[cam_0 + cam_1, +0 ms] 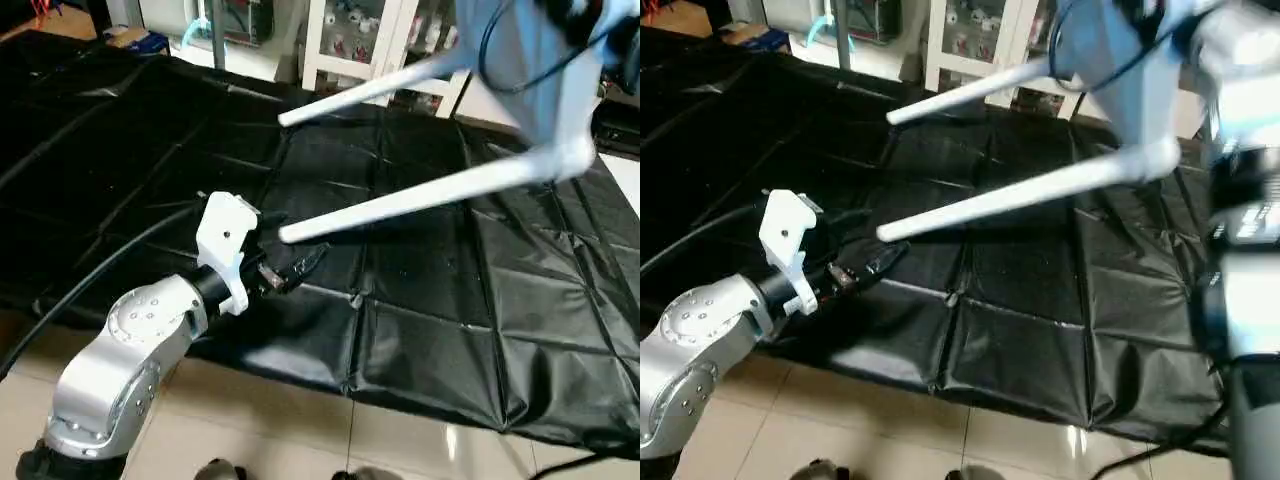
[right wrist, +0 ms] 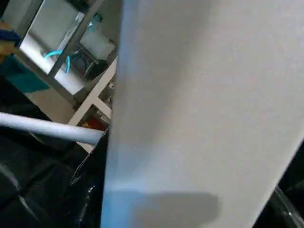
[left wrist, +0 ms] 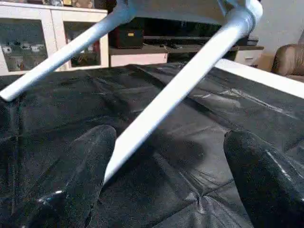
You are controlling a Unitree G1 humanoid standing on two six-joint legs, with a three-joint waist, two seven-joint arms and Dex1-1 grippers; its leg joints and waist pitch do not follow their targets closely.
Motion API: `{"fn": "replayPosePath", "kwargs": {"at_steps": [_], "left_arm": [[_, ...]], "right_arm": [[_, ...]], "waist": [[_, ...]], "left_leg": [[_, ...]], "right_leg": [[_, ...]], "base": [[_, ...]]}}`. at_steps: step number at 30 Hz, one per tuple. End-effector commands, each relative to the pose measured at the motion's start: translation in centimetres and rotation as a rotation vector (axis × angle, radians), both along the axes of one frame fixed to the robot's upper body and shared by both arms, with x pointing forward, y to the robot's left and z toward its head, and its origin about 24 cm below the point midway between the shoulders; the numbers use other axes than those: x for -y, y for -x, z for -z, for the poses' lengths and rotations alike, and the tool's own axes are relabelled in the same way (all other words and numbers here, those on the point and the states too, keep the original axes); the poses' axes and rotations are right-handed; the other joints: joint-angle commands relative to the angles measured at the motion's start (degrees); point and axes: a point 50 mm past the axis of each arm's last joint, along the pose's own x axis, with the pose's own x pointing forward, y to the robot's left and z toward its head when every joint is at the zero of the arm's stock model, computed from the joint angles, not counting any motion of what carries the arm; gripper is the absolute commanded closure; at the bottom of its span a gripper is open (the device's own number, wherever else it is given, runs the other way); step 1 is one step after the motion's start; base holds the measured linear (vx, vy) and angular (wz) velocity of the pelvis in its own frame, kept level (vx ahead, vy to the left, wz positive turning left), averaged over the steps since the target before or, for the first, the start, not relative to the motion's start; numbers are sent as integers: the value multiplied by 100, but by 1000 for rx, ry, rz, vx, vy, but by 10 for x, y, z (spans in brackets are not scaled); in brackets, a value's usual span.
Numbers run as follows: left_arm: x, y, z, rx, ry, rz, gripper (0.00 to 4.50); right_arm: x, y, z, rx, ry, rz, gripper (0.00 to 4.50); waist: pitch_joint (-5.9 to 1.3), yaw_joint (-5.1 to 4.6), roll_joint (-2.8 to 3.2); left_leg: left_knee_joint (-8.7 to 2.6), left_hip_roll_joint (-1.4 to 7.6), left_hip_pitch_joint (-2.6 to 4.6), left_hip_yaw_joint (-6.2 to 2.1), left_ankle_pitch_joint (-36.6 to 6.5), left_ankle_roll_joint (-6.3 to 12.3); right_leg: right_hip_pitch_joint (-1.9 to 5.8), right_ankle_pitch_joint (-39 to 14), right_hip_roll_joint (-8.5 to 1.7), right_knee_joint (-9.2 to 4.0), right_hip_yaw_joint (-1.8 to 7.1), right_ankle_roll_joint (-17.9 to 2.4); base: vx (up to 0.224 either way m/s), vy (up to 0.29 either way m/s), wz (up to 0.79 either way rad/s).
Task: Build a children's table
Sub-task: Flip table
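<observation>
The children's table [image 1: 530,70] is held off the work table, tilted, at the upper right of the head views. Two fitted legs project from it toward the robot's left: the near leg [image 1: 420,200] and the far leg [image 1: 370,92]. Both hang above the black sheet [image 1: 420,300] spread on the work table.

The step in hand appears to be handling the partly built table with the right arm, probably to turn it or set it down. The right tool cannot be made out in any view; its jaws are closed, and whether they grip the tabletop cannot be told.

The left tool [image 1: 290,272] hovers low over the sheet, released and spread wide, with nothing between its fingers [image 3: 71,190]. The tip of the near leg lies just beside it.

The next move likely calls for steadying that leg with the left tool, or lowering the table under control.

The left wrist view shows both legs running up to their corner sockets. The right wrist view shows a broad white tabletop surface close up, with the cabinet [image 2: 95,102] behind it.
</observation>
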Motion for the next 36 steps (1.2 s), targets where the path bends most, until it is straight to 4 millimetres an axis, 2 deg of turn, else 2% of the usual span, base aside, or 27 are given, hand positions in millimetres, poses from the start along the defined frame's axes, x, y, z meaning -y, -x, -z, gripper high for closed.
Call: {"fn": "replayPosePath", "kwargs": {"at_steps": [1, 4, 5, 7, 8, 10, 12, 13, 15, 17, 19, 22, 23, 27, 28, 36], "left_arm": [[4, 1, -5, 26, -5, 15, 43], [4, 2, -5, 27, -6, 16, 43], [4, 2, -5, 27, -6, 16, 43], [4, 2, -5, 29, -4, 16, 43], [5, 2, -5, 29, -2, 15, 43], [6, 2, -5, 30, 1, 14, 43], [6, 2, -4, 30, 3, 12, 43], [7, 2, -4, 31, 9, 11, 43], [8, 2, -4, 31, 13, 10, 43], [9, 2, -4, 32, 15, 10, 43], [9, 3, -3, 33, 17, 10, 43], [9, 3, -3, 33, 19, 9, 43], [9, 3, -3, 32, 19, 9, 43], [11, 4, -2, 34, 25, 12, 43], [11, 4, -2, 34, 26, 12, 43], [13, 4, -2, 33, 31, 15, 43]], "right_arm": [[2, 9, -31, 40, 236, 26, 261], [1, 9, -41, 7, 335, 44, 261], [1, 10, -44, 4, 354, 51, 261], [0, 10, -51, -5, 407, 71, 261], [1, 11, -56, -8, 448, 94, 261], [3, 13, -66, -9, 518, 140, 261], [3, 14, -68, -9, 532, 151, 261], [4, 14, -69, -18, 554, 168, 261], [6, 14, -69, -33, 571, 181, 261], [8, 14, -69, -57, 600, 204, 262], [11, 14, -68, -76, 623, 220, 263], [13, 13, -65, -115, 645, 217, 264], [13, 13, -64, -127, 651, 216, 264], [15, 12, -59, -175, 691, 217, 264], [16, 12, -58, -180, 696, 217, 264], [12, 9, -51, -206, 704, 177, 264]], "waist": [[-458, -22, -25], [-448, -34, -28], [-428, -36, -46], [-418, -39, -25], [-412, -55, -54], [-390, -62, -74], [-371, -59, -29], [-367, -63, -62], [-373, -73, -41], [-403, -83, -45], [-417, -83, -61], [-438, -84, -80], [-434, -89, -79], [-421, -95, -105], [-422, -97, -139], [-405, -102, -127]], "left_leg": [[-320, 214, 161, -86, -773, -43], [-314, 217, 152, -90, -874, -51], [-318, 214, 149, -81, -964, -51], [-323, 226, 149, -98, -1039, -95], [-322, 225, 149, -94, -1114, -112], [-325, 233, 156, -99, -1297, -160], [-334, 241, 196, -106, -1550, -275], [-346, 246, 201, -110, -1602, -322], [-358, 251, 203, -124, -1647, -390], [-358, 257, 208, -137, -1618, -483], [-330, 256, 194, -124, -1373, -462], [-315, 248, 152, -121, -1096, -416], [-309, 247, 154, -115, -1061, -389], [-306, 255, 137, -112, -1042, -349], [-303, 257, 143, -106, -1038, -342], [-310, 259, 147, -121, -1257, -402]], "right_leg": [[309, -729, -304, -340, 242, -1048], [293, -843, -306, -342, 240, -1072], [280, -963, -305, -371, 243, -1053], [267, -1080, -316, -365, 241, -1028], [255, -1167, -305, -376, 239, -1007], [224, -1450, -317, -398, 242, -946], [170, -1660, -303, -429, 246, -858], [168, -1646, -296, -430, 245, -821], [166, -1591, -293, -416, 240, -815], [166, -1288, -281, -380, 225, -833], [169, -859, -273, -336, 225, -930], [229, -526, -286, -285, 230, -982], [227, -457, -280, -283, 230, -1004], [243, -515, -303, -288, 244, -1010], [241, -537, -301, -297, 242, -1005], [222, -863, -308, -322, 243, -940]], "base": [[0, 0, 0], [0, 0, 0], [0, 0, 0], [0, 0, 0], [0, 0, 0], [0, 0, 0], [0, 0, 0], [0, 0, 0], [0, 0, 0], [0, 0, 0], [0, 0, 0], [0, 0, 0], [0, 0, 0], [0, 0, 0], [0, 0, 0], [0, 0, 0]]}}
